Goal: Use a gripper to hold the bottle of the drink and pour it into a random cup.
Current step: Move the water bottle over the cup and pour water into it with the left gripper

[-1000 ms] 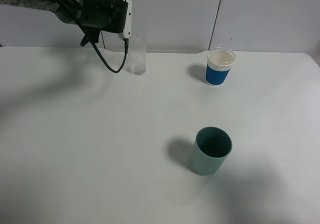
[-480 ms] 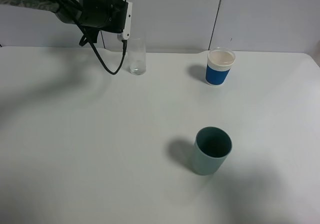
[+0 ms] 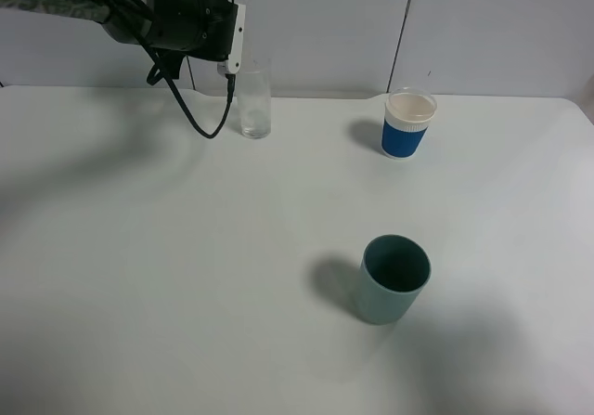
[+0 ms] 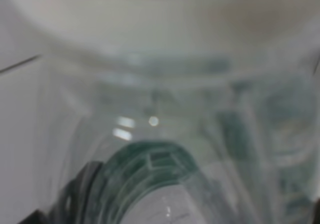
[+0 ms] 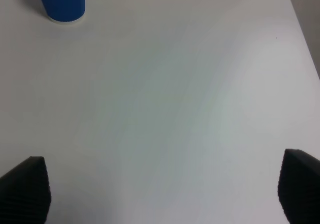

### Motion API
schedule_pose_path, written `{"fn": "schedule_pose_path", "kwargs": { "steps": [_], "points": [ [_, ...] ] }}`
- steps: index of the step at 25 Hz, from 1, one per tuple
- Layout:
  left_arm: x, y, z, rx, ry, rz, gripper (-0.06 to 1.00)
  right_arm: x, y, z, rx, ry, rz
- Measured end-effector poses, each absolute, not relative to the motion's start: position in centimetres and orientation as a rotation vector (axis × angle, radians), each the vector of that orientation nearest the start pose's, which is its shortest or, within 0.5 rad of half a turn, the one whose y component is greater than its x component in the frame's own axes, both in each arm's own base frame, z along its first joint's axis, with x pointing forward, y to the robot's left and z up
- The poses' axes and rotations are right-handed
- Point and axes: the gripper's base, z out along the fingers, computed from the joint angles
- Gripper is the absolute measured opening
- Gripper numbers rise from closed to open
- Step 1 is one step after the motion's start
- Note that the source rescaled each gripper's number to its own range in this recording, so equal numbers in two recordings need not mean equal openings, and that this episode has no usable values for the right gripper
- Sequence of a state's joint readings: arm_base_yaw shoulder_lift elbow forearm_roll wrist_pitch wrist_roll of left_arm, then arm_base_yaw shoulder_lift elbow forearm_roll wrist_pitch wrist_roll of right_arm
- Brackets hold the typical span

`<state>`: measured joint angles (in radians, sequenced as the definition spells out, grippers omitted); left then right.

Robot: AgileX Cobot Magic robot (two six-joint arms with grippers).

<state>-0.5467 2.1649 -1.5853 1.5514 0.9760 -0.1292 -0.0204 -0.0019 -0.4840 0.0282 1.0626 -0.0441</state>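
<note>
Evidently left jaws clamp bottle point(image 4: 146, 165), mouth tipped toward cup point(image 3: 255, 109); right jaws apart.

Bright even light, soft shadows; the bottle point(image 4: 150, 174) is badly blurred.

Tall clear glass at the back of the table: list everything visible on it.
The glass is a tall, narrow, straight-sided clear tumbler, upright on the white table near its back edge, left of the blue cup in the high view. The left gripper, holding the bottle, hangs by its rim; contact cannot be told. Fill level is too faint to read.
</note>
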Motion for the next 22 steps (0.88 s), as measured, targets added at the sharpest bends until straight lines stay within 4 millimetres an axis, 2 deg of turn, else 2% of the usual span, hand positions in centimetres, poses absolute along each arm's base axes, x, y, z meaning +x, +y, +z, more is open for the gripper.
{"fn": "schedule_pose_path", "kwargs": {
  "steps": [22],
  "points": [
    [43.69, -17.77, 21.09, 1.379, 1.710, 1.520, 0.00, -0.34, 0.23, 27.27, -0.026, 2.060, -0.006]
  ]
}}
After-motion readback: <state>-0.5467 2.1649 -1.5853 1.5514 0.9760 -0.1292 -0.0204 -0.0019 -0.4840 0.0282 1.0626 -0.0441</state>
